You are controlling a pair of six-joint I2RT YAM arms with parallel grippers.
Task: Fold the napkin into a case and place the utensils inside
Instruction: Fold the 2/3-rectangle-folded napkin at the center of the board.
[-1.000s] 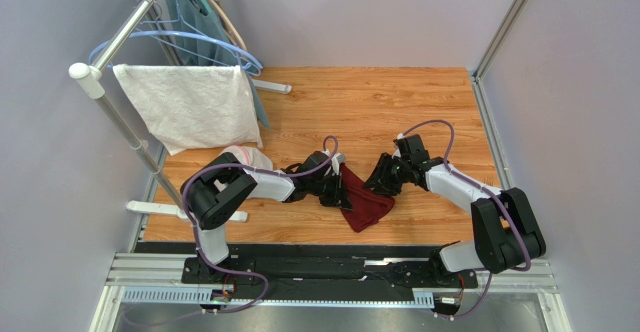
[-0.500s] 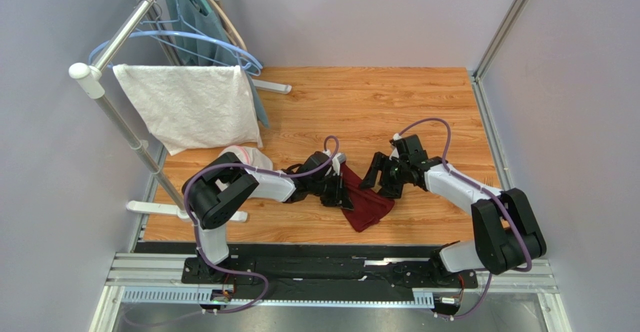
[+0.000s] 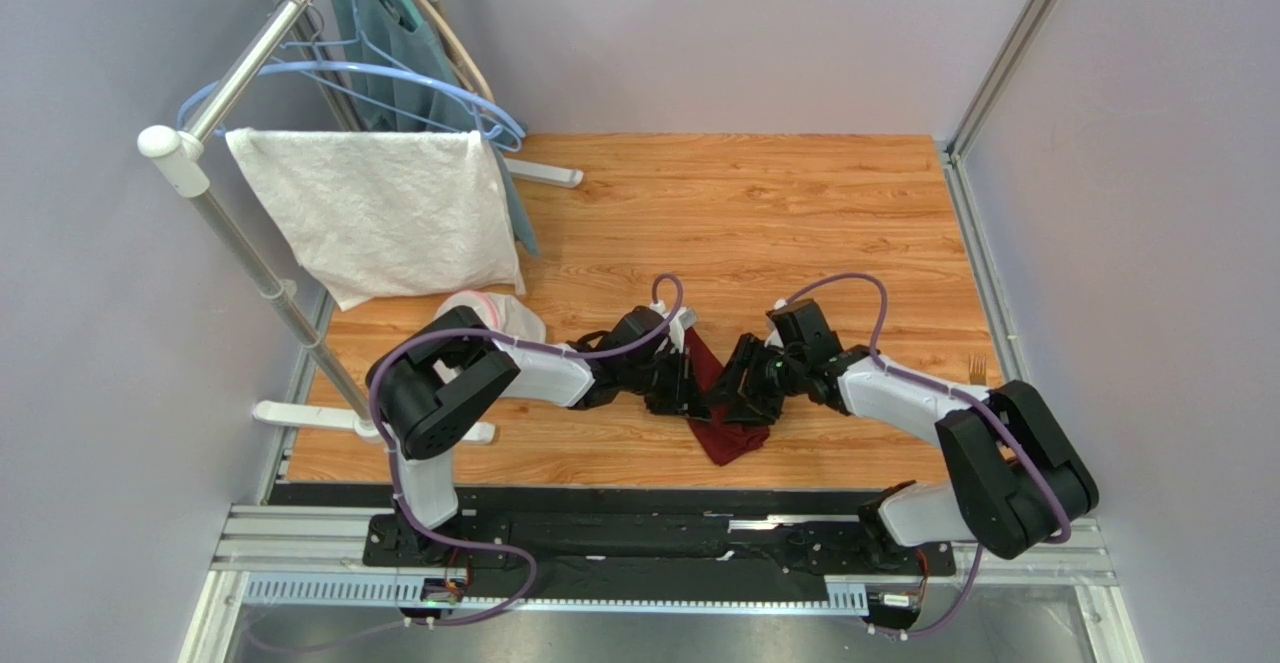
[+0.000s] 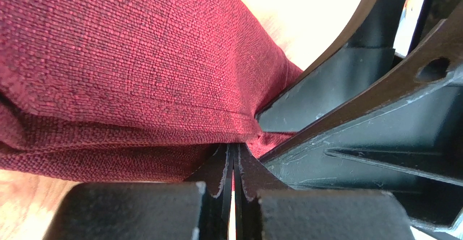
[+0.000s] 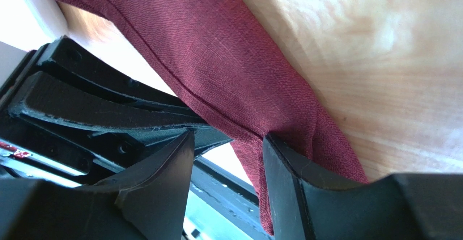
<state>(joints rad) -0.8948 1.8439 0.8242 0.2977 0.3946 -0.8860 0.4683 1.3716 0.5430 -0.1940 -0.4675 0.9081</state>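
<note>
Far left on my overhead feed, a white towel [image 3: 383, 213] hangs over the rack [image 3: 226, 93], well apart from the work. Moving in, the left arm lies low across the wooden surface [image 3: 751, 213], and the left tool [image 3: 688, 383] is pinched tight on the napkin [image 3: 729, 435]. On its wrist view the fingers [image 4: 217, 169] meet with only a sliver of red cloth between them, and the bunched maroon weave fills the frame above.

The napkin sits near the middle of the surface, towards the near edge, crumpled between the two tools, with a loose corner trailing toward the arm bases.

The right tool [image 3: 739, 393] faces the left one, just beside it — almost nose to nose. Its wrist view shows the jaws standing moderately apart, a hemmed fold of napkin running down into the gap and brushing the right-hand finger [image 5: 288, 185] — not clamped.
</note>
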